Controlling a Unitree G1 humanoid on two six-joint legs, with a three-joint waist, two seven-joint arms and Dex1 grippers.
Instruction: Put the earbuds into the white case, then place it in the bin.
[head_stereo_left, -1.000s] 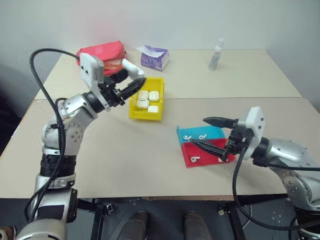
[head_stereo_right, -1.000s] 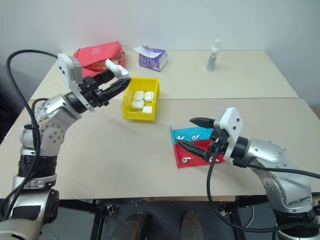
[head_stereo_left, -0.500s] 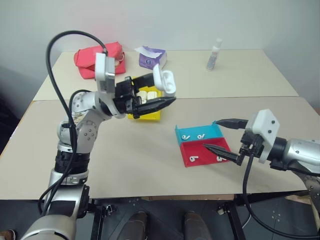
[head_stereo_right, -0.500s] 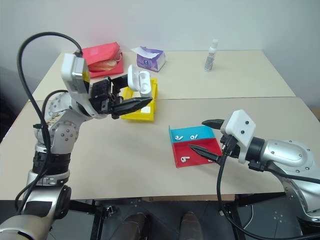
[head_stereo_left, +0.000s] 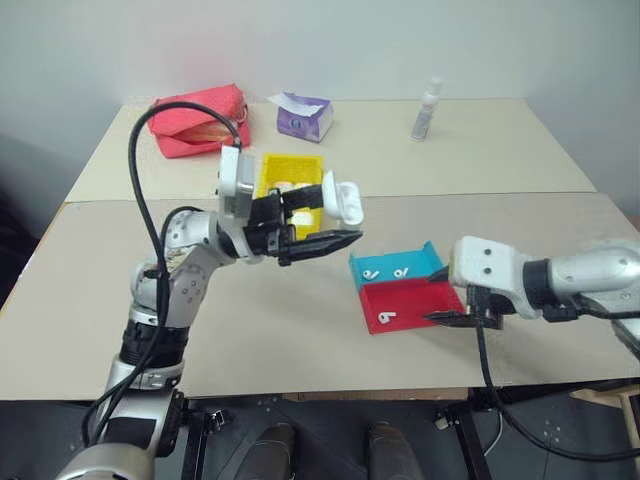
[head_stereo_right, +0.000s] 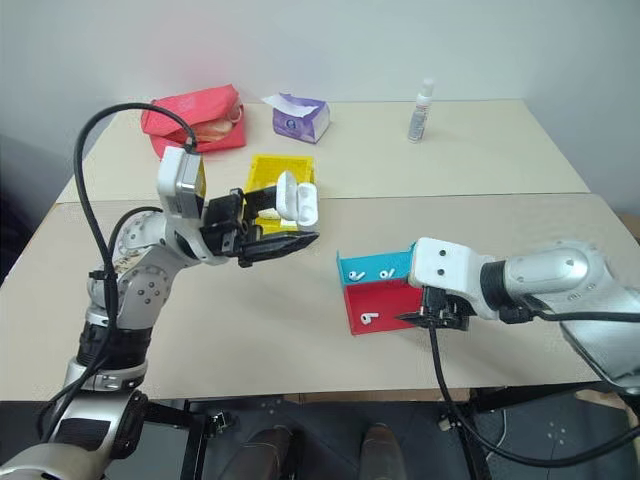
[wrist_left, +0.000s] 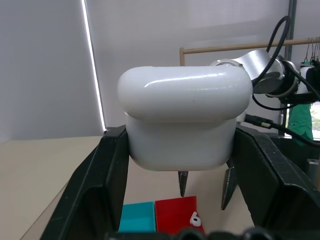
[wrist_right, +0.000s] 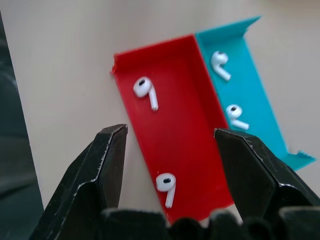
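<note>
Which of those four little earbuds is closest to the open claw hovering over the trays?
The earbud at the near end of the red tray, lying between the right end effector fingers. The other red-tray bud and the two in the blue tray lie farther off.

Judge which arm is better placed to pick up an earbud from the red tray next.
Right. The right gripper hangs open directly over the red tray, with an earbud between its fingers' line. The left gripper is shut on the white case, so it is occupied.

The scene is evenly and brightly lit from above; soft shadows are cast on the table (head_stereo_left: 300, 330). A glare streak is seen on the white case (wrist_left: 185, 112). Near fingers are blurred in the wrist views.
</note>
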